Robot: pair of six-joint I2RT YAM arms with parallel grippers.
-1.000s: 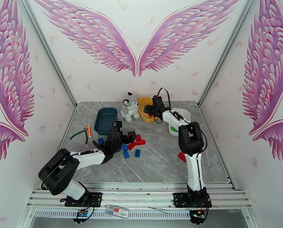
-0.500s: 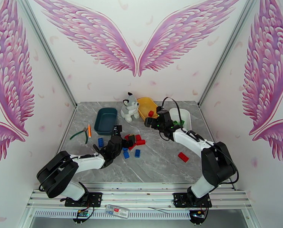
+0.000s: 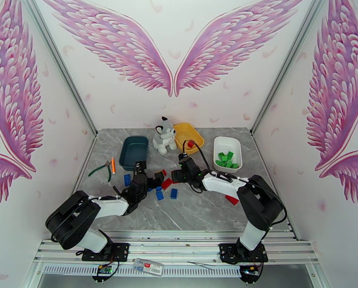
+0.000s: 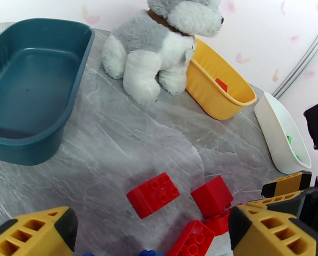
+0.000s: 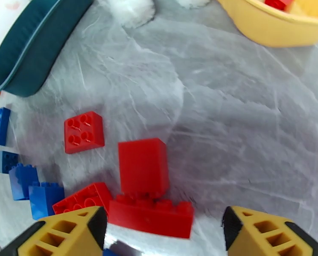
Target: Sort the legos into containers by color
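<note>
Facing each other across a loose cluster of legos (image 3: 165, 184) at the centre of the top view, both grippers are shown low over the table. The left gripper (image 4: 154, 227) is held with its jaws wide; red bricks lie on the table ahead of its fingers, none gripped. The right gripper (image 5: 163, 222) is spread around a long red brick (image 5: 150, 218), with a gap left at the brick's right end, so no grip is made.

A grey-white plush husky (image 3: 164, 136) is seated between the teal tray (image 3: 134, 153) and the yellow tray (image 3: 184, 132), pressed against the yellow one, off the straight way from the cluster to either. Orange-and-green hand tools (image 3: 107, 167) are laid left of the teal tray, apart from it.

White walls (image 3: 179, 111) painted with pink wings (image 3: 130, 49) enclose the scene, and everything is carried on a grey marbled tabletop (image 3: 203, 212).

Three trays are counted along the upper part of the table: teal at left; yellow at centre, holding a single red brick (image 3: 191, 143); the white tray (image 3: 227, 141) at right, holding about five green bricks (image 3: 227, 160). In the right wrist view four red bricks are counted in the cluster, with about four blue bricks (image 5: 24, 184) at its left. A stray red brick (image 3: 231, 199) lies alone at the lower right of the cluster.
</note>
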